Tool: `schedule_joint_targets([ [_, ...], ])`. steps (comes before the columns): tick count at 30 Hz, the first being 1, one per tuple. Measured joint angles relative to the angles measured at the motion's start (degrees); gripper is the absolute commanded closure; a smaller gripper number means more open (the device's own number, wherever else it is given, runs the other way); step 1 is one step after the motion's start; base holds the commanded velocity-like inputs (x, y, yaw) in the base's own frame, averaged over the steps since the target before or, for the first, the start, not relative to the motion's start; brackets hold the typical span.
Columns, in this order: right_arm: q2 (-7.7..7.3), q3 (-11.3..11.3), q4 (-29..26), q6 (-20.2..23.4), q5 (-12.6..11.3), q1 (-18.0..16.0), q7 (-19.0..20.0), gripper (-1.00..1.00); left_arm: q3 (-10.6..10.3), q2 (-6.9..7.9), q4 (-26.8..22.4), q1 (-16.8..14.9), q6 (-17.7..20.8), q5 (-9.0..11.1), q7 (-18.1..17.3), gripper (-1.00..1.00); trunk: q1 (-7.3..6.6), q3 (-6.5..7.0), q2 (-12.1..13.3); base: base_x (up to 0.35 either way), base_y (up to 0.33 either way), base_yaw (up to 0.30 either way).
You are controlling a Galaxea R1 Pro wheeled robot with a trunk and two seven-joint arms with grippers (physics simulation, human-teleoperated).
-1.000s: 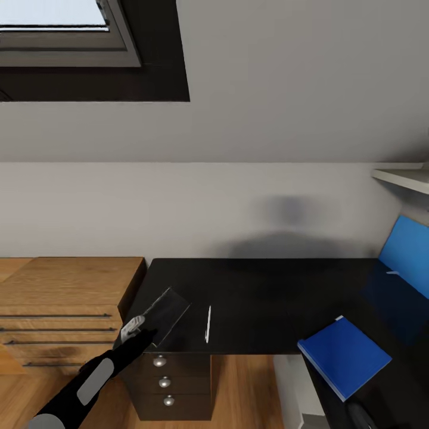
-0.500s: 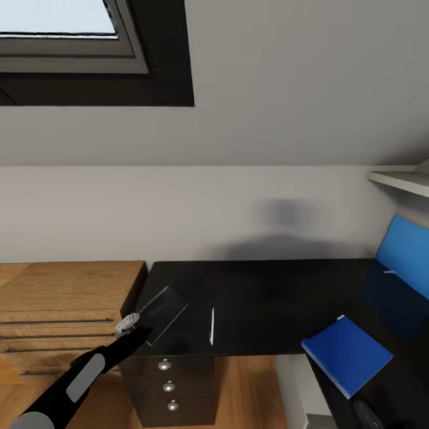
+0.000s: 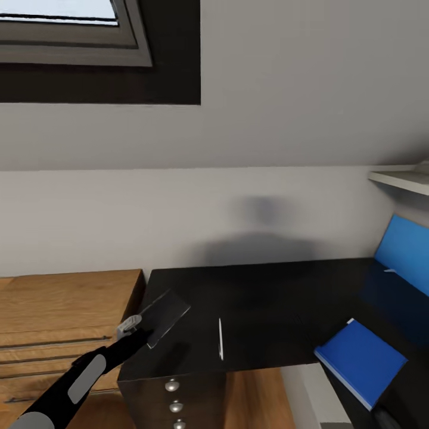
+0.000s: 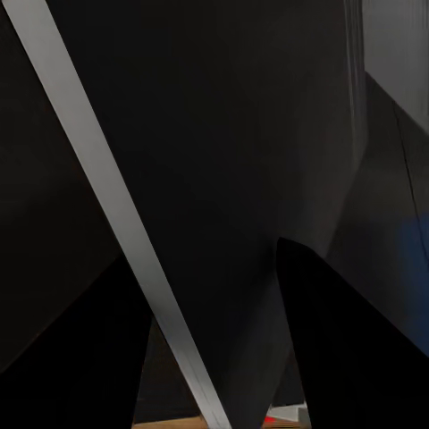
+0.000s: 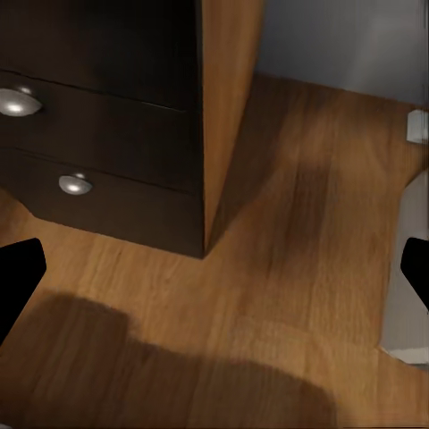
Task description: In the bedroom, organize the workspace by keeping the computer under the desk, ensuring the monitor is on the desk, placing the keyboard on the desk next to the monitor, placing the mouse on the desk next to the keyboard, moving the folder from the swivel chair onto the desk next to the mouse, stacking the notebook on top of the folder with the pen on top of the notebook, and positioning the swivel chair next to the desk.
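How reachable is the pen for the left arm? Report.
Likely reachable, path clear across the desk, but the left gripper seems shut on the notebook, so it can't grasp the pen yet.

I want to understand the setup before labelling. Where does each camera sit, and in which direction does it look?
Head view: from the robot's head, forward and down on the glossy black desk top, bright-blue flat folder and thin white pen; left gripper holds a dark flat notebook.
Left wrist view: along two dark fingers onto a dark surface.
Right wrist view: down at the wooden floor and dark drawers; black fingertips at the edges.
Shared: head and right wrist views show the silver-knobbed drawers.
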Motion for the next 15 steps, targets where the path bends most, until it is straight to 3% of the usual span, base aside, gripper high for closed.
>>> schedule_joint_targets([
  [6, 0.08, 0.0, 0.0, 0.1, 0.0, 0.0, 0.0, -1.00, 0.0, -0.03, 0.0, 0.0, 0.1, -0.1, 0.0, 1.00, 0.01, 0.00, 0.0, 0.021, 0.016, -0.238],
  [15, 0.10, 0.0, 0.0, 0.0, 0.0, 0.0, 0.0, -1.00, -0.1, -0.10, 0.0, 0.0, 0.1, 0.0, 0.0, 1.00, 0.01, 0.00, 0.0, 0.002, 0.002, -0.046],
])
